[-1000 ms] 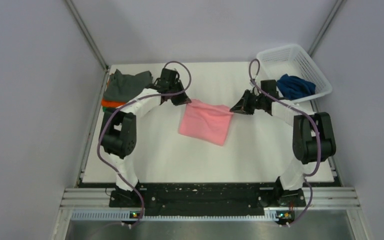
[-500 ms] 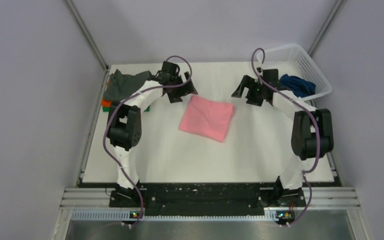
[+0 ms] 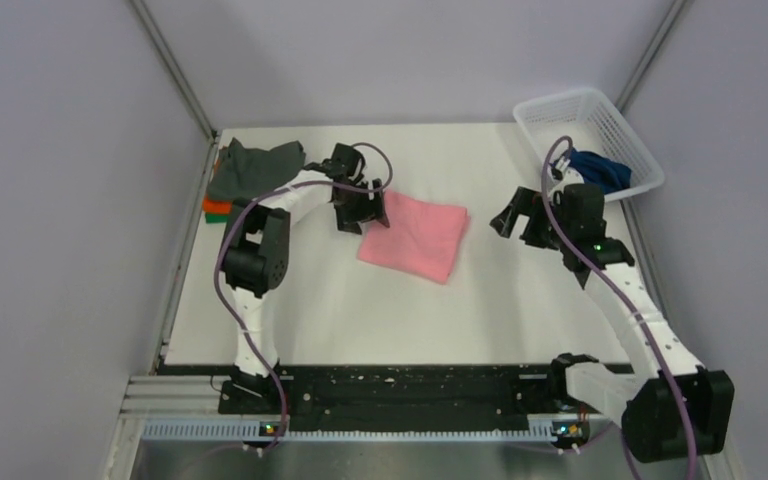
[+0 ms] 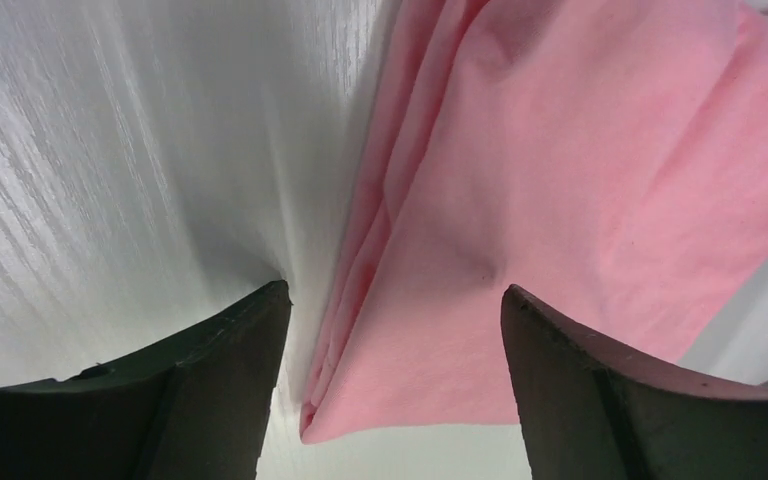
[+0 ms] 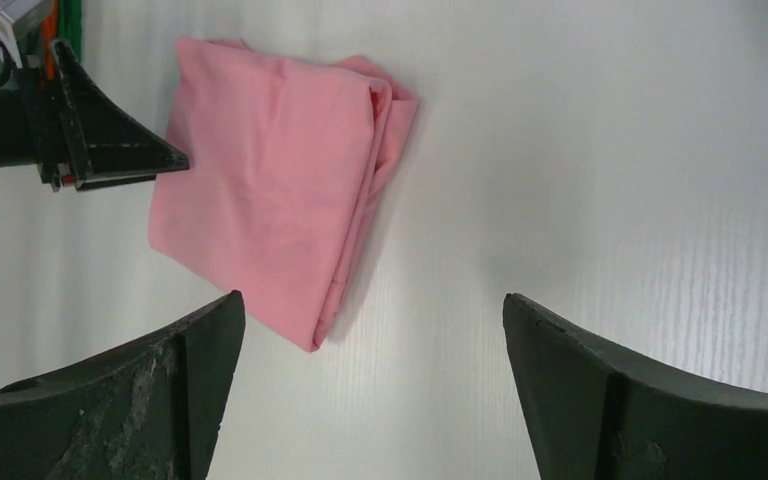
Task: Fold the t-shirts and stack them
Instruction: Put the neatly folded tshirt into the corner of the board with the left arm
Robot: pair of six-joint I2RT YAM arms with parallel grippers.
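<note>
Pink t-shirt (image 4: pixel 580 200), folded, edge between spread left fingers (image 4: pixel 200 400)

Open table (image 3: pixel 410 320) around t-shirt (image 3: pixel 415 235) (basket (image 3: pixel 628 140) far-right)

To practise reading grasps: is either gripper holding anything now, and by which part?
Nothing is held. The left gripper is open astride an edge of the pink t-shirt; the right gripper is open, apart from it.

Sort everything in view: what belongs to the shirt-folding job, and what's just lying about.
Job:
folded pink t-shirt
dark grey t-shirt, far left
orange t-shirt and green t-shirt, under it
navy t-shirt, far right

Lying about:
white lattice basket, holding the navy one
</note>
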